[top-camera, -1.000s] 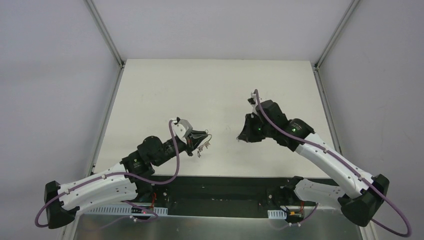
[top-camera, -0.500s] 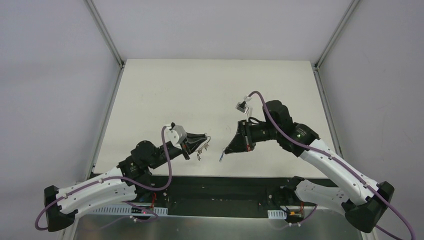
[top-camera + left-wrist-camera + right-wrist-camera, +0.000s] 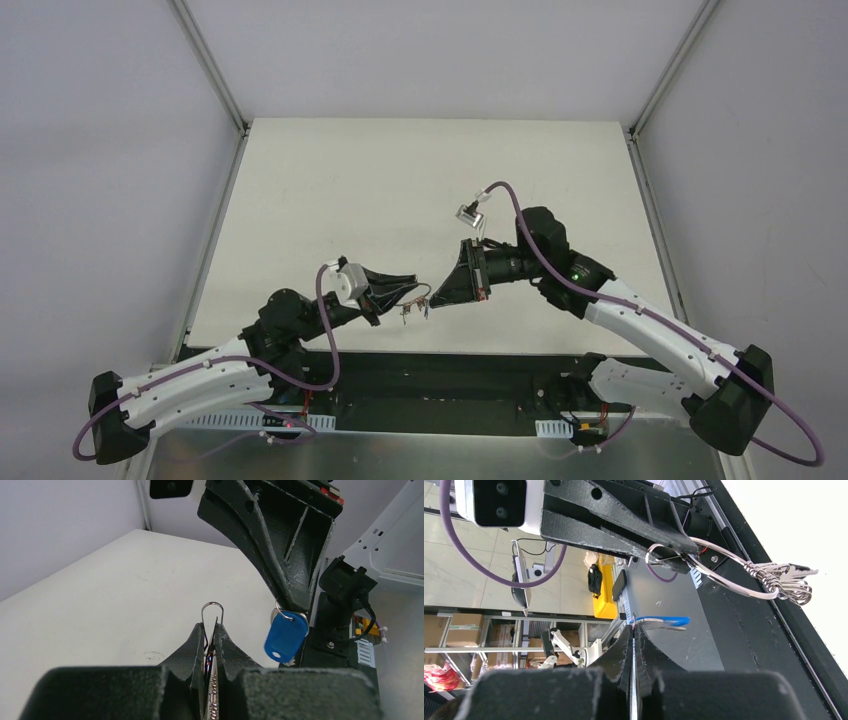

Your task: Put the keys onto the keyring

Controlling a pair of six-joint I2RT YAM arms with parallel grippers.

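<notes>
My left gripper (image 3: 410, 291) is shut on the keyring (image 3: 724, 575), a thin silver wire ring held above the table's near edge. A loop of the keyring (image 3: 212, 609) pokes out past its fingertips. Plain silver keys (image 3: 791, 582) hang bunched on the ring and dangle below the gripper (image 3: 405, 312). My right gripper (image 3: 633, 628) is shut on the small wire ring of the blue-headed key (image 3: 664, 621). In the left wrist view the blue key (image 3: 285, 637) hangs from the right gripper (image 3: 291, 605), just right of the ring's loop and apart from it.
The white table (image 3: 400, 180) stretches away behind both grippers. A black strip (image 3: 450, 375) with the arm bases runs along the near edge. Grey walls and metal frame posts (image 3: 215, 80) close in the sides.
My right arm has swung left and nearer with the blue key, until its fingertips almost meet the left gripper. The left gripper has shifted slightly toward the near edge with the keyring.
</notes>
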